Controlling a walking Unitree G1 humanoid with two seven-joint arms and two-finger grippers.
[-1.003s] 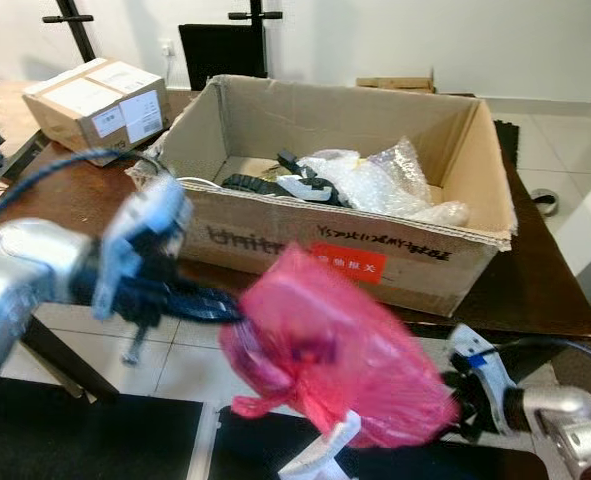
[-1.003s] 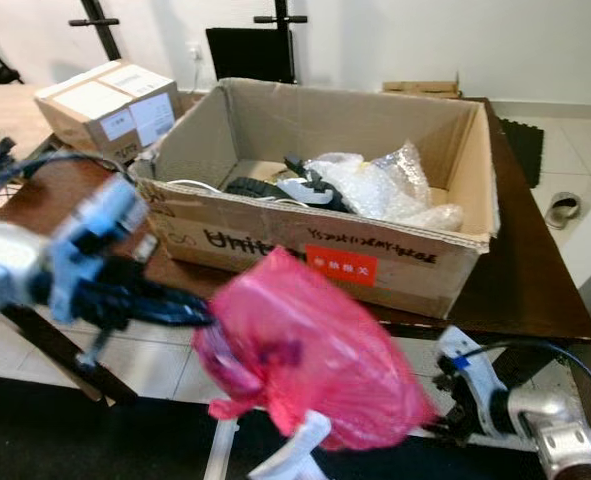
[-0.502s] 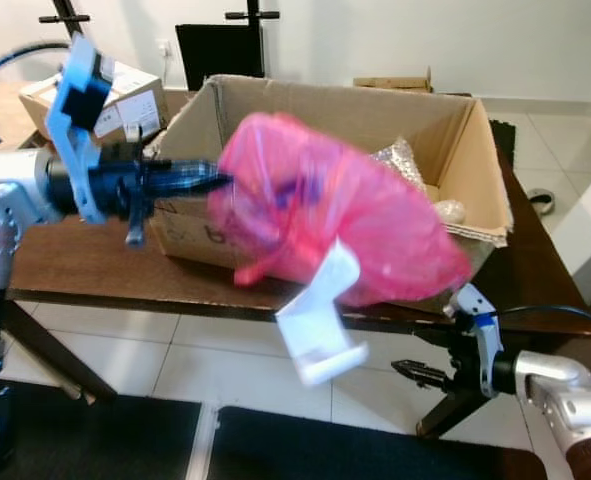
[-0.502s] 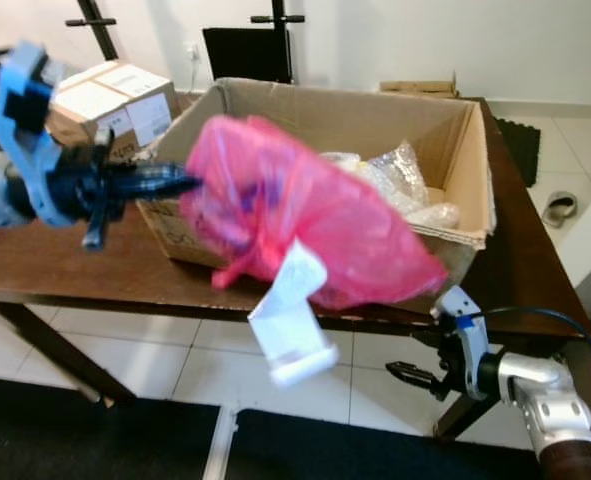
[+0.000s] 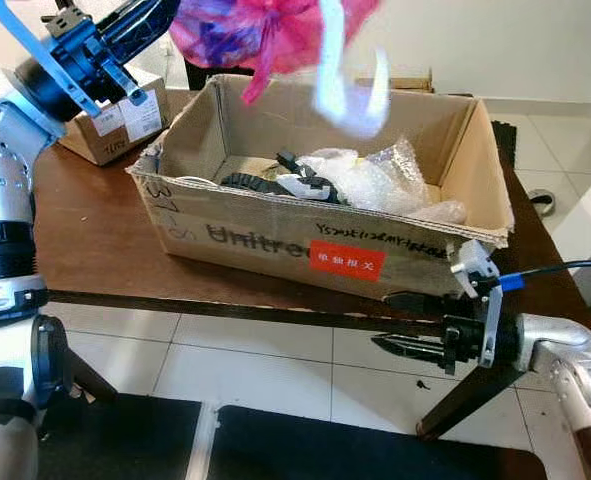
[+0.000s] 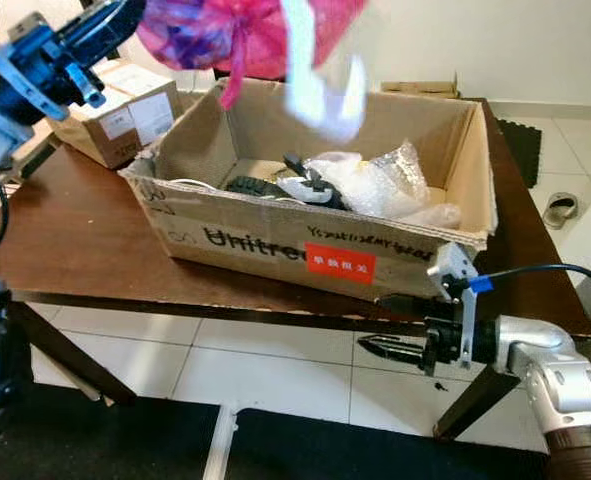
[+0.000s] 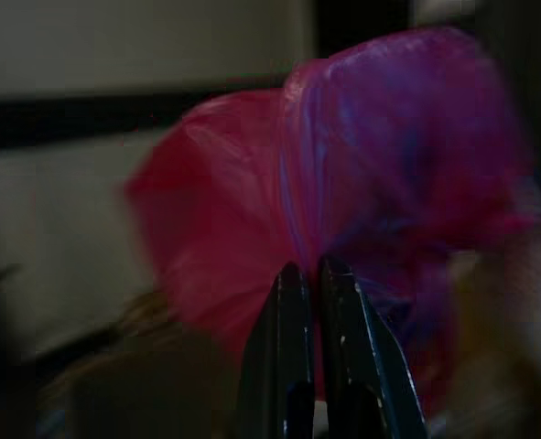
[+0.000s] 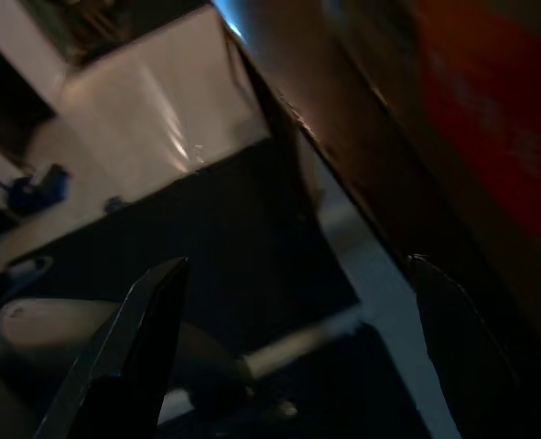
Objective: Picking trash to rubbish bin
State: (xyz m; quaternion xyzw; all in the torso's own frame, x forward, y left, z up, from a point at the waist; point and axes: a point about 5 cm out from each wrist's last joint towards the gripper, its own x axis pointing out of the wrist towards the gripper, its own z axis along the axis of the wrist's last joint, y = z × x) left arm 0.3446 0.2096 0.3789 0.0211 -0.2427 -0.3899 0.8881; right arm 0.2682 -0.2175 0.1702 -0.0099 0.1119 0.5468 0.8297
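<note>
My left gripper (image 5: 171, 8) is raised high at the upper left, shut on a pink plastic trash bag (image 5: 265, 30) that swings above the back of the open cardboard box (image 5: 275, 235). A blurred white strip (image 5: 347, 85) dangles from the bag over the box. In the left wrist view the closed fingers (image 7: 293, 347) pinch the pink bag (image 7: 343, 174). My right gripper (image 5: 393, 322) hangs open below the table's front edge, beside the box's front wall; its two fingers (image 8: 146, 338) stand wide apart.
The box holds bubble wrap (image 5: 390, 180) and black parts (image 5: 250, 183) and sits on a dark wooden table (image 5: 85, 240). A smaller sealed carton (image 5: 125, 115) stands at the back left. White tiles and a dark mat (image 5: 105, 440) lie below.
My left arm has swung the pink bag from table height up above the box. The right gripper has moved up, closer to the table edge.
</note>
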